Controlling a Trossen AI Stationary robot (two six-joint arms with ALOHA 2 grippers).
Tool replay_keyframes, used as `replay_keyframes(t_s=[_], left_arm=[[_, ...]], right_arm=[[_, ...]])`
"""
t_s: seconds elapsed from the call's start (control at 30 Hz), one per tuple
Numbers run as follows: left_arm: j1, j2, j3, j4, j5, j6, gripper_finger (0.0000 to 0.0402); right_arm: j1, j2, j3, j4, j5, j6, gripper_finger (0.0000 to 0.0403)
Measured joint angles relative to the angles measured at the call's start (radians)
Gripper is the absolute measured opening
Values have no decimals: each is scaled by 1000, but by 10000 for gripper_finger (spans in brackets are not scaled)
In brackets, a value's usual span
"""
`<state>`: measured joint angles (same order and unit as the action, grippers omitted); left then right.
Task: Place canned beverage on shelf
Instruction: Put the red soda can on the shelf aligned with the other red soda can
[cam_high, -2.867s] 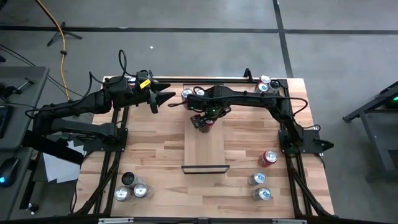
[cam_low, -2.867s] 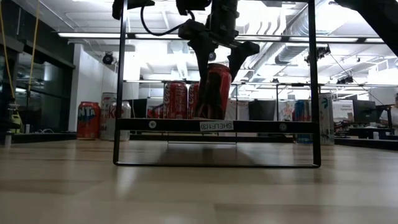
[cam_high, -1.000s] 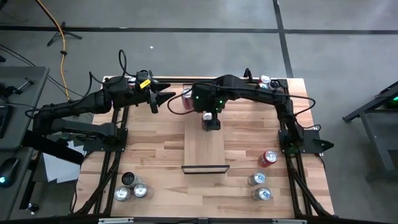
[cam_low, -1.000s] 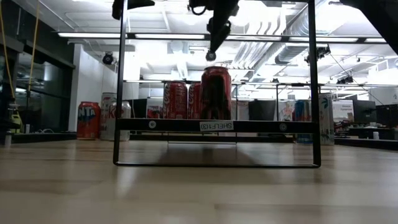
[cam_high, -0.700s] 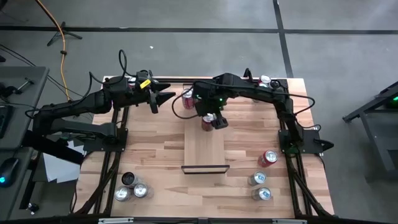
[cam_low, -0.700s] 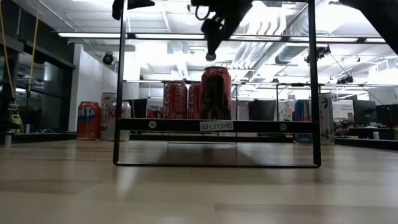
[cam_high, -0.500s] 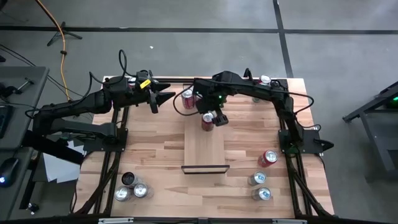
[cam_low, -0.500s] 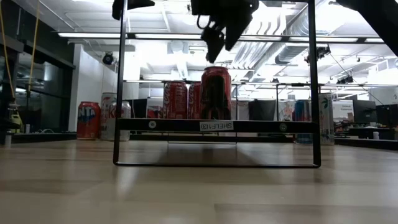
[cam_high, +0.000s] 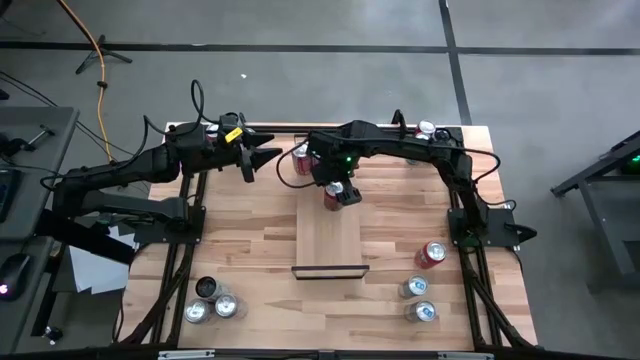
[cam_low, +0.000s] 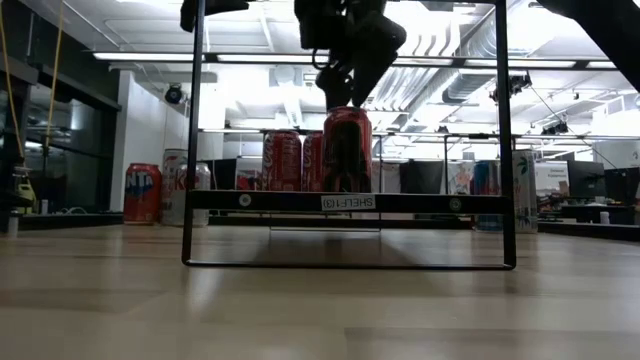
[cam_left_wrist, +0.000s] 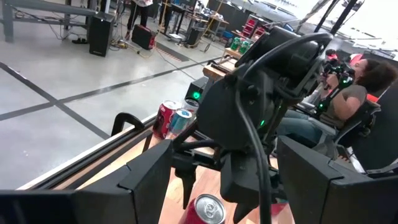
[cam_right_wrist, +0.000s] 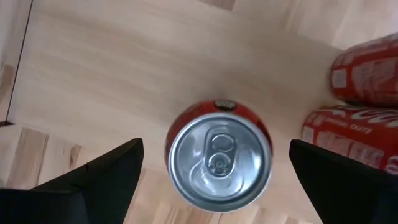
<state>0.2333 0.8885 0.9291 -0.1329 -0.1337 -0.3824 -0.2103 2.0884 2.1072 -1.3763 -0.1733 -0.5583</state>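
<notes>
- While the right gripper (cam_right_wrist: 214, 180) hovers open, fingers wide apart, above it, the red can (cam_right_wrist: 217, 155) stands upright on the shelf (cam_high: 330, 235), upper centre of the high view.
- Left gripper (cam_high: 268, 157), upper left, parted, holds nothing.

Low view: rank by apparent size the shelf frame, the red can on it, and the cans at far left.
1. Shelf
2. Red can on the shelf
3. Far-left cans; they stand farther back, so the can ranking is unsure.
</notes>
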Motion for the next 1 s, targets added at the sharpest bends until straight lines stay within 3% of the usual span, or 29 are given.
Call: replay_keyframes(t_s=[0.23, 0.57, 0.83, 1.0], left_arm=[[0, 0, 0, 0, 0, 0, 239], [0, 0, 0, -1, 0, 0, 239], [0, 0, 0, -3, 0, 0, 239], [0, 0, 0, -4, 0, 0, 239]], right_arm=[[-2, 0, -29, -8, -7, -10, 388], [-1, 0, -29, 6, 14, 106, 388], [1, 0, -29, 11, 12, 104, 388], [13, 0, -29, 13, 4, 0, 388]])
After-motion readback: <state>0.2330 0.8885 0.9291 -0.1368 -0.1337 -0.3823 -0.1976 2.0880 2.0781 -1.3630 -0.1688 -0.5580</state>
